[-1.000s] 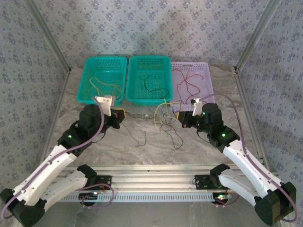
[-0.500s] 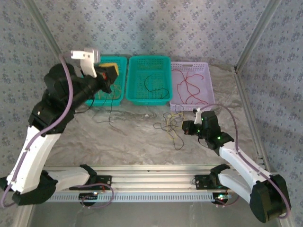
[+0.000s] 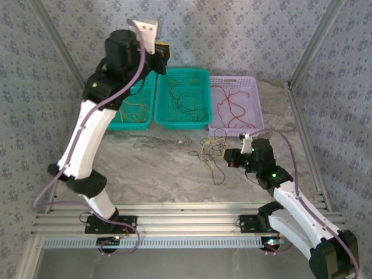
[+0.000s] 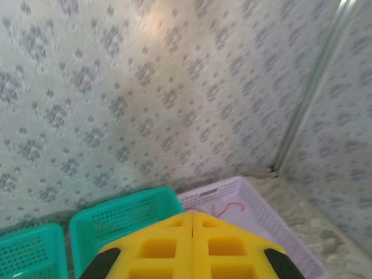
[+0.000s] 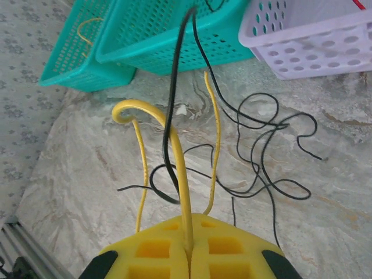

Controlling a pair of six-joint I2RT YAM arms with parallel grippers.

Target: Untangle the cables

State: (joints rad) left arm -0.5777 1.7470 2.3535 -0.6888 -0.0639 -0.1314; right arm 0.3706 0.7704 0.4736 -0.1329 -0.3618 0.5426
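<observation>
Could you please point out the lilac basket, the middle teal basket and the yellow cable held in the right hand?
lilac basket (image 3: 247, 78), top external view, far rim.
middle teal basket (image 3: 183, 123), top external view, near wall.
yellow cable (image 5: 137, 104), right wrist view, top of its loop.

yellow cable (image 5: 180, 174) | black cable (image 5: 173, 87) | red cable (image 3: 229, 107) | teal baskets (image 3: 185, 71) | lilac basket (image 3: 233, 78) | grey marbled table (image 3: 151, 168)

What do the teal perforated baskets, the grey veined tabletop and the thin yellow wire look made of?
Teal perforated baskets: moulded plastic, glossy, by their grid holes. Grey veined tabletop: marble-look, perhaps laminate. Thin yellow wire: likely plastic-sheathed, smooth, holds curves.
</observation>
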